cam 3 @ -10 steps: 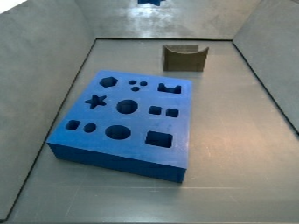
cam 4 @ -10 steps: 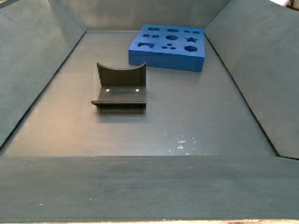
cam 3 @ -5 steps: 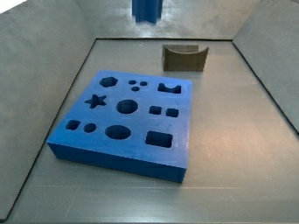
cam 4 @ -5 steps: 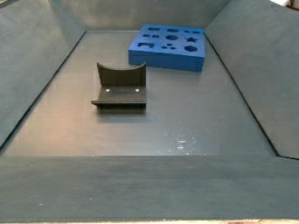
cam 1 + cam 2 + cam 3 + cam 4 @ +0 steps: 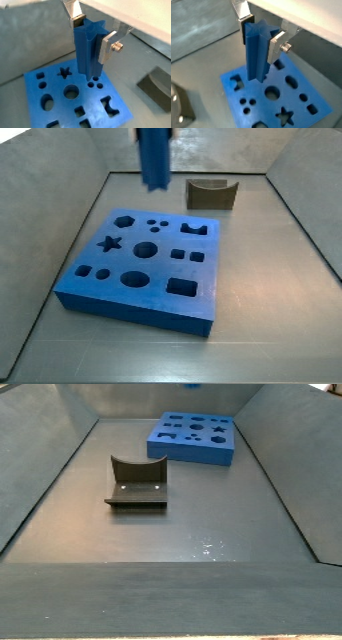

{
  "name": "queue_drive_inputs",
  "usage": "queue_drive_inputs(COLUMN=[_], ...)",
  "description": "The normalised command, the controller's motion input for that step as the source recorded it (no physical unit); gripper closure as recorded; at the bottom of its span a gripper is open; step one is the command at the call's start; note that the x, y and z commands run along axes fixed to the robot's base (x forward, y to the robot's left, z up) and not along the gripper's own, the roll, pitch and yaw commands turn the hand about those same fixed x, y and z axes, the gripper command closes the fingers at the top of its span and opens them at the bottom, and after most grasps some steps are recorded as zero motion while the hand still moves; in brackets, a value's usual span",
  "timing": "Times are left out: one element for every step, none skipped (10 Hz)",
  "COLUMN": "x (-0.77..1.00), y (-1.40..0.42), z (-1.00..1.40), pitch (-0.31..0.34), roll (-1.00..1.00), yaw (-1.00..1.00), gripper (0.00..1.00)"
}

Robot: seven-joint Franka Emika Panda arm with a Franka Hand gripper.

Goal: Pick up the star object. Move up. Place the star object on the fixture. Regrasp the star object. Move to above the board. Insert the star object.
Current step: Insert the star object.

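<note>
In both wrist views my gripper (image 5: pixel 92 34) (image 5: pixel 262 32) is shut on the star object (image 5: pixel 87 55) (image 5: pixel 256 52). This long blue ridged peg hangs upright, with one silver finger (image 5: pixel 78 22) on one side and the other on the opposite side. It hangs high over the blue board (image 5: pixel 87 100) (image 5: pixel 294 100). In a side view the star object (image 5: pixel 155 156) reaches down from the picture's upper edge, over the far part of the board (image 5: pixel 158 300). The gripper itself is cut off there. The star-shaped hole (image 5: pixel 110 243) lies on the board's left side. The fixture (image 5: pixel 210 194) (image 5: pixel 136 484) carries nothing.
Grey sloping walls enclose the floor on all sides. The board (image 5: pixel 187 452) lies at one end of the floor and the fixture (image 5: pixel 159 87) (image 5: pixel 178 107) stands apart from it on bare floor.
The star object has come down into the side view from its upper edge and shifted left, closer over the board. Board and fixture have not moved.
</note>
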Motion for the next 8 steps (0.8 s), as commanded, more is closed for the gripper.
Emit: queue_drive_inputs(x=[-0.34, 0.00, -0.94, -0.95, -0.86, -0.50, 0.00, -0.21], y=[0.15, 0.00, 0.00, 0.01, 0.03, 0.01, 0.04, -0.24], z=[-0.70, -0.15, -0.44, -0.38, -0.23, -0.15, 0.00, -0.43], pitch=[-0.457, 0.000, -0.266, -0.163, -0.077, 0.000, 0.000, -0.297], roll=[0.16, 0.00, 0.06, 0.07, 0.18, 0.03, -0.01, -0.06], yaw=[0.56, 0.00, -0.06, -0.27, -0.37, -0.32, 0.00, 0.05], gripper=[1.00, 1.00, 1.00, 1.00, 1.00, 1.00, 1.00, 1.00])
